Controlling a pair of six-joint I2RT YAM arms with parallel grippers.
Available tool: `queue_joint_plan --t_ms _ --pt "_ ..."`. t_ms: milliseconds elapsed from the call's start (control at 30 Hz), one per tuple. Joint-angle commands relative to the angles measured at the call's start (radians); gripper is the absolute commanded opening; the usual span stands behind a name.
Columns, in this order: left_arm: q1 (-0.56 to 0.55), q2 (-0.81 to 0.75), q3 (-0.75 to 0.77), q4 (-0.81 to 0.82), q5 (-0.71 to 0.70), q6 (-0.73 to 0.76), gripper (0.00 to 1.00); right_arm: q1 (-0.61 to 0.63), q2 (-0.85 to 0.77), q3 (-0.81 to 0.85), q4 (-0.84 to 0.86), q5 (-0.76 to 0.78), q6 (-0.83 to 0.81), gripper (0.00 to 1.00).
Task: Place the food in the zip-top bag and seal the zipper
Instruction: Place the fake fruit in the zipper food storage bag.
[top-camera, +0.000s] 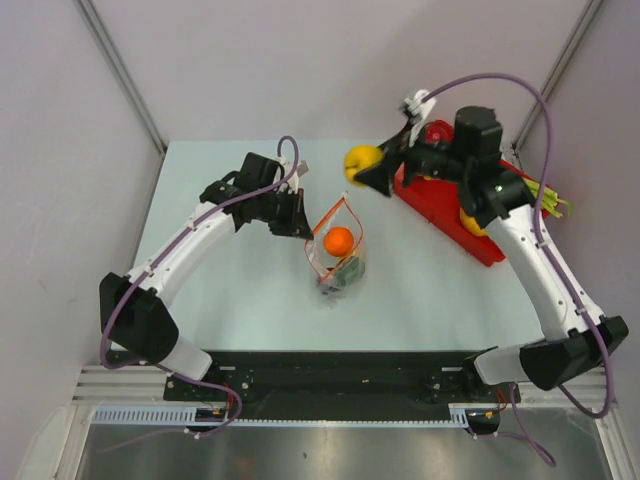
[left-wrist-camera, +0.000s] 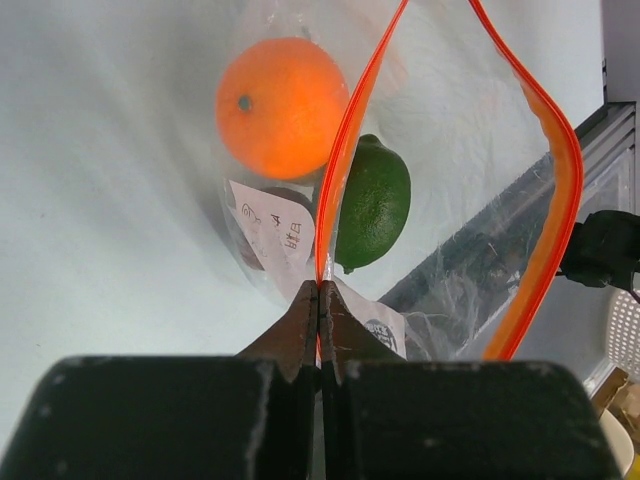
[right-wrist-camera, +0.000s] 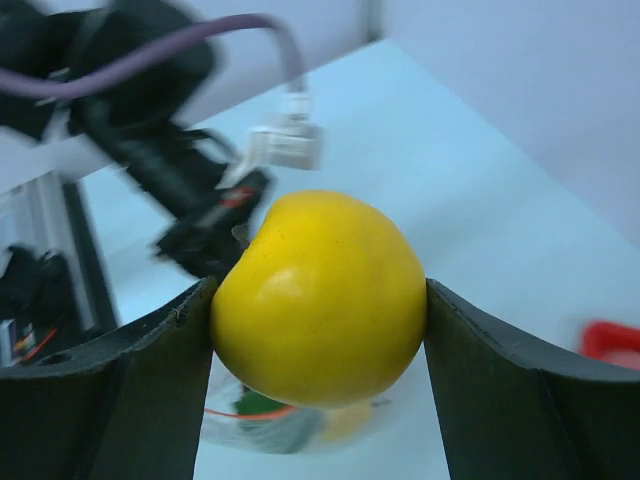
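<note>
The left gripper (left-wrist-camera: 318, 290) is pinched tight on one side of the zipper (left-wrist-camera: 345, 150), right at its fingertips. The far side of the strip bows away, so the mouth of the zip-top bag (left-wrist-camera: 450, 110) gapes. Just past those fingertips, inside the bag, lie an orange fruit (left-wrist-camera: 282, 105) and a green fruit (left-wrist-camera: 372, 200), touching each other. The bag itself rests on the counter (top-camera: 230, 290).

Farther off, the right gripper (top-camera: 375, 172) is clamped on a yellow fruit (right-wrist-camera: 318, 295), both fingers against its sides. It hangs in the air well apart from the bag mouth, with the red tray (top-camera: 440, 210) behind it.

The risks I see:
- The mouth is narrow and held by one lip only. A fruit coming in off line would likely push the free lip shut or drag the strip out of the left gripper.
- The fruit is glossy and round, so a light squeeze could let it slip and roll across the counter.
- Released too high, it may bounce off the orange fruit.
</note>
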Motion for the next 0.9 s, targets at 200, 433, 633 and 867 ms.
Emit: queue_joint_plan --t_ms 200,433,633,867 --pt "-0.013 -0.029 0.052 -0.001 0.037 0.003 0.00 0.322 0.035 -0.153 -0.095 0.186 -0.164 0.54" --pt "-0.015 -0.029 0.049 0.000 0.034 0.006 0.00 0.377 0.108 -0.167 -0.130 0.284 -0.171 0.88" --pt "-0.013 -0.033 0.043 0.002 0.029 0.010 0.00 0.330 0.045 -0.162 -0.069 0.292 -0.101 1.00" --pt "-0.015 -0.032 0.040 0.006 0.031 0.004 0.00 0.023 0.061 -0.155 0.156 0.334 0.163 1.00"
